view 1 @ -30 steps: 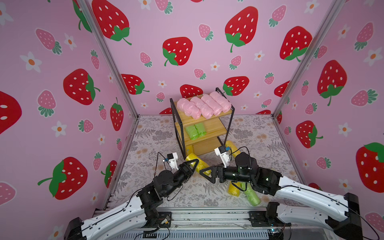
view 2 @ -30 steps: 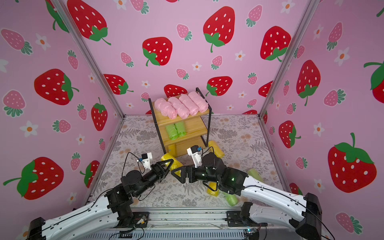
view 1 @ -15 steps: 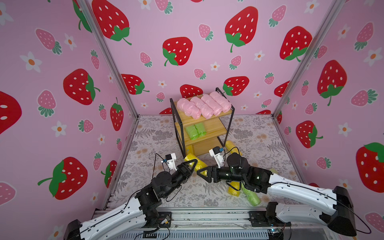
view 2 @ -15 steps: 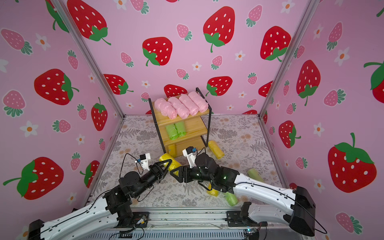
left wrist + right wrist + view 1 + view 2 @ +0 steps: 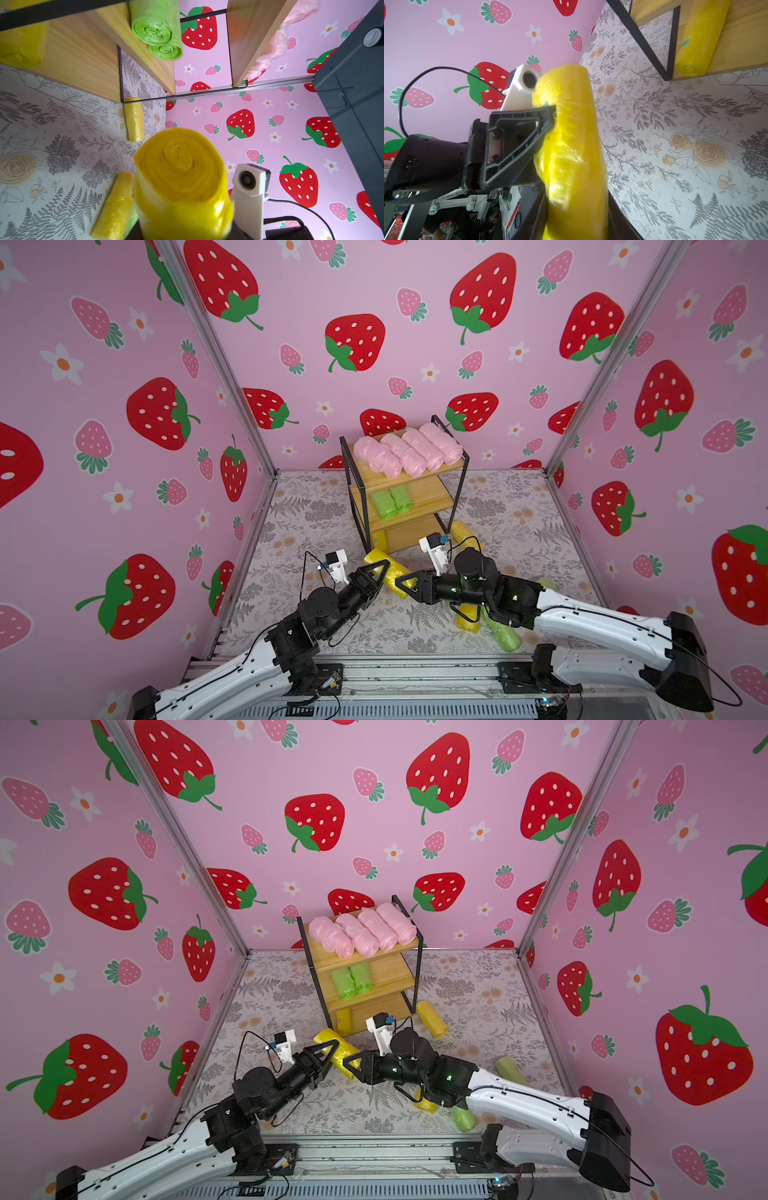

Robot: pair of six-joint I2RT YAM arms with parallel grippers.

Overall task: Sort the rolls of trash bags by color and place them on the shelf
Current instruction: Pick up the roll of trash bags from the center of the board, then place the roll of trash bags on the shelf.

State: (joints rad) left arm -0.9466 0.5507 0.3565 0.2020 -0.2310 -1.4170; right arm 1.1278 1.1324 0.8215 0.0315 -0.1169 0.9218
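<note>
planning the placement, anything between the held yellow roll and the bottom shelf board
Nothing visible stands between the held yellow roll and the bottom board. Another yellow roll lies at one end of that board.

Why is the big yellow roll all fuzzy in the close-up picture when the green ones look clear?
Left wrist view: the yellow roll sits right at the lens, so it is out of focus; the green rolls farther off stay sharp. Right wrist view: that roll is clearer, with shiny bright patches. In both top views: the wide lens makes the corner posts lean outward.
</note>
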